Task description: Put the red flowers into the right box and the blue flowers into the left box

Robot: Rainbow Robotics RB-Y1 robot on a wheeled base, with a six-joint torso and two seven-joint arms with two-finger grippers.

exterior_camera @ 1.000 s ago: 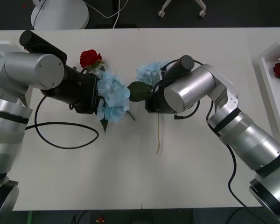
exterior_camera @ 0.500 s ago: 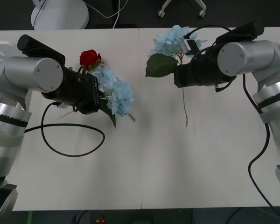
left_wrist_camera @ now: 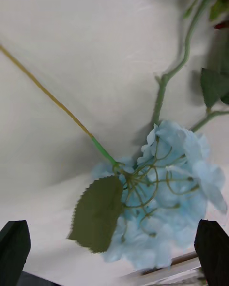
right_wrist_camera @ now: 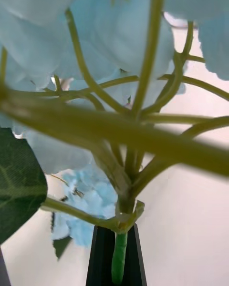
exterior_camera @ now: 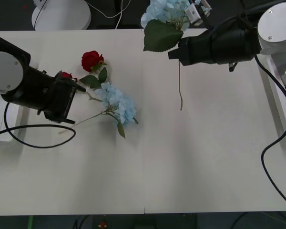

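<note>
The right gripper (exterior_camera: 177, 53) is squeezing 1 blue flower (exterior_camera: 163, 12) by its stem, reaching sideways high over the table (exterior_camera: 190, 157). The left gripper (exterior_camera: 72, 98) is spread wide, low beside another blue flower (exterior_camera: 118, 104) and a red rose (exterior_camera: 91, 59).

Pale sky-blue fabric hydrangea cluster (exterior_camera: 118, 104) lying on the cream-white matte tabletop (exterior_camera: 195, 162), thin green stem going tan at the end, one dark green leaf. Deep red fabric rose (exterior_camera: 91, 60) just beyond it, dark green leaves too. Another pale-blue hydrangea cluster with a big dark green leaf (exterior_camera: 168, 10) at the back, just right of centre, against black fingers (right_wrist_camera: 116, 257).
</note>
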